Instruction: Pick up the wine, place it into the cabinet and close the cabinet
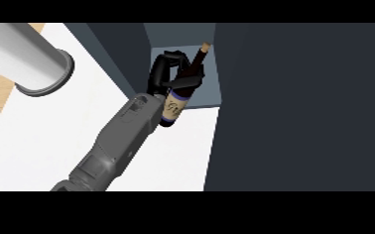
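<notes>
Left hand (pixel 167 72) curled round wine bottle (pixel 183 87), carried neck-first and tilted into open cabinet (pixel 179 39) mouth, base over counter (pixel 73 129) edge, probably to clear dark door (pixel 293 104). Right hand unseen.

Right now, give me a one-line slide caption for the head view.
Robot hand holds the wine bottle tilted, its neck pointing into the open cabinet.
</notes>
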Tool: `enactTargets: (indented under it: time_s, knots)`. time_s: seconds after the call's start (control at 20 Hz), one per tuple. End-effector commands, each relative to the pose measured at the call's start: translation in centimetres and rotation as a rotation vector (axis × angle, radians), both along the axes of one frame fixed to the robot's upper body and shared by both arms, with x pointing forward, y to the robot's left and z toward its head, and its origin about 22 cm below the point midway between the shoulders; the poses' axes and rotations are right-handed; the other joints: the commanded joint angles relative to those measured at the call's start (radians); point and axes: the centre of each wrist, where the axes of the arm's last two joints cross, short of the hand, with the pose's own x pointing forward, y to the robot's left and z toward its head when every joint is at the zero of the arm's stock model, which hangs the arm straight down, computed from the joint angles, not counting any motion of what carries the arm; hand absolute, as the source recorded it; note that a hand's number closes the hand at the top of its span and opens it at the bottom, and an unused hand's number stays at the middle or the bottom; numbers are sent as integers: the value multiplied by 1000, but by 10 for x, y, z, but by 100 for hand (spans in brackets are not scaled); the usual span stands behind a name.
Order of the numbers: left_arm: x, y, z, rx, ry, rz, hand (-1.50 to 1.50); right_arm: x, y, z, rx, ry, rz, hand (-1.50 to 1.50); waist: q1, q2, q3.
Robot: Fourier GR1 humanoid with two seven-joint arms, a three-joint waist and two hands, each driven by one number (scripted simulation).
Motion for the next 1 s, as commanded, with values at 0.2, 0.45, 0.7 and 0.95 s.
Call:
enactTargets:
  time_s: [0.2,0.45,0.7,0.95]
  knots:
    - [19,1,13,-11,71,95,150,-25,-8,34,96,-10,78,-150,-14,10,-1]
    - [20,8,5,-50,62,115,150,-23,-7,28,86,-5,90,-150,-33,16,-1]
    - [31,18,16,-18,58,147,150,-23,-7,22,98,7,80,-150,-31,19,-1]
    - [41,27,30,36,12,190,150,-23,-5,17,85,-7,101,-150,-40,21,-1]
